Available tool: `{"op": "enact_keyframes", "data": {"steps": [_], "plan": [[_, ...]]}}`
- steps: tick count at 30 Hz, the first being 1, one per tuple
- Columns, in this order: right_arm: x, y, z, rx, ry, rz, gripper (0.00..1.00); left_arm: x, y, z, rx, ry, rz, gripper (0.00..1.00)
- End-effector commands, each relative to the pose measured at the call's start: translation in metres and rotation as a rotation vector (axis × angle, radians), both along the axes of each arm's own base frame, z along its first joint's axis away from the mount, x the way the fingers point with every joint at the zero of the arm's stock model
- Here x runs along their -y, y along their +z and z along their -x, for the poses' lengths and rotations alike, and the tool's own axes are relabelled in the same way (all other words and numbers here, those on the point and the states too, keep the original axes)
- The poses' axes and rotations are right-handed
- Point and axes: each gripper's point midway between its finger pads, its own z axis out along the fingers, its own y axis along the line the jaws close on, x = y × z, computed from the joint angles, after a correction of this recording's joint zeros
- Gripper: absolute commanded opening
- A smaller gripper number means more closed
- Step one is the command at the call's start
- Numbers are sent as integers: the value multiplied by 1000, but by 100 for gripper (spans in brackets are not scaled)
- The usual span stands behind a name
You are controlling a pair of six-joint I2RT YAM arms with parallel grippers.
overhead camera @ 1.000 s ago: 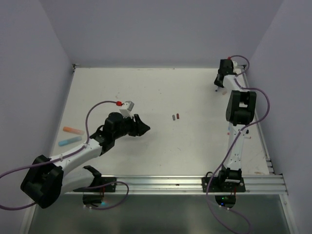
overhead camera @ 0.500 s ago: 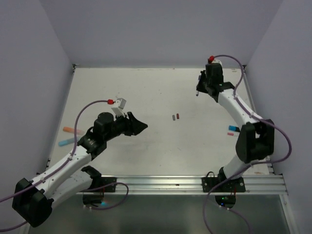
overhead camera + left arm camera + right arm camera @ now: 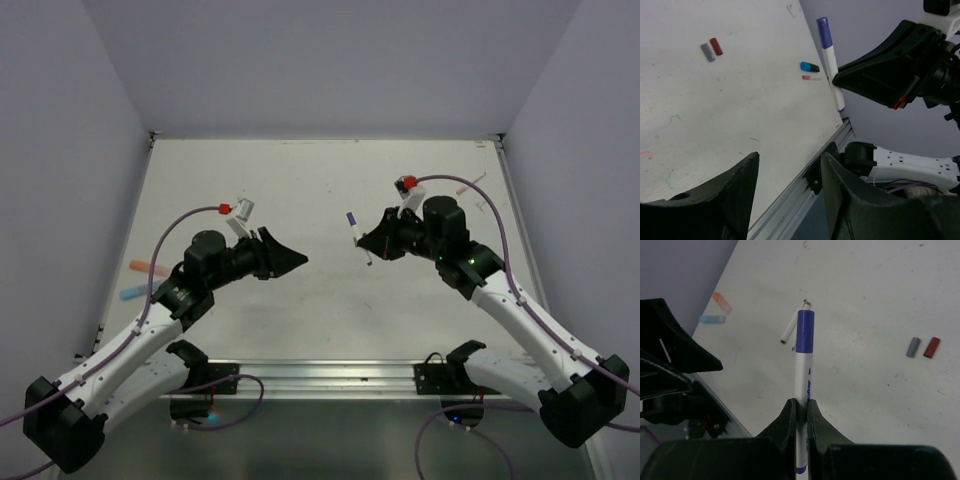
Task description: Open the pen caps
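My right gripper [image 3: 368, 246] [image 3: 801, 412] is shut on the white barrel of a pen [image 3: 803, 377], held above the middle of the table. Its purple pen cap [image 3: 805, 331] [image 3: 351, 218] [image 3: 823, 29] is on the free end, pointing toward the far side of the table. My left gripper [image 3: 288, 256] [image 3: 789, 172] stands open and empty a short way left of that pen, not touching it. A loose grey cap [image 3: 913, 346] [image 3: 707, 52] and a dark red cap [image 3: 931, 347] [image 3: 716, 46] lie side by side on the table.
An orange marker [image 3: 150, 267] [image 3: 721, 301] and a pale blue one [image 3: 135, 292] [image 3: 712, 319] lie at the table's left edge. A thin white pen [image 3: 790, 330] lies below the left gripper. A blue-and-black marker [image 3: 809, 66] lies by the right edge, next to a small pink piece [image 3: 812, 77].
The right arm has swung from the far right corner to the table's middle, carrying the pen toward the left gripper. The left arm has risen, with only a small shift sideways.
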Motion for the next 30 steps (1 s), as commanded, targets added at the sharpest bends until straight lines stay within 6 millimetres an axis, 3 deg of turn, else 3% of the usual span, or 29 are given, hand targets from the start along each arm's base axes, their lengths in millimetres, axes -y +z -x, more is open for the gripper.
{"op": "enact_keyframes", "data": {"steps": [1,4,5,9,17,30], "plan": [[-14,5,27,-15,108,-69,0,14,24,7,17,-69,148,56],[-12,-5,28,-50,56,-106,0,20,23,10,7,-100,200,56],[-12,2,25,-19,35,-143,0,21,17,12,-14,-102,210,55],[-18,-5,18,-58,-23,-242,0,36,19,23,42,-174,265,56],[-33,11,14,-80,-43,-415,0,68,2,20,35,-204,238,55],[-37,15,19,-101,-45,-465,0,109,17,12,55,-248,280,53]]}}
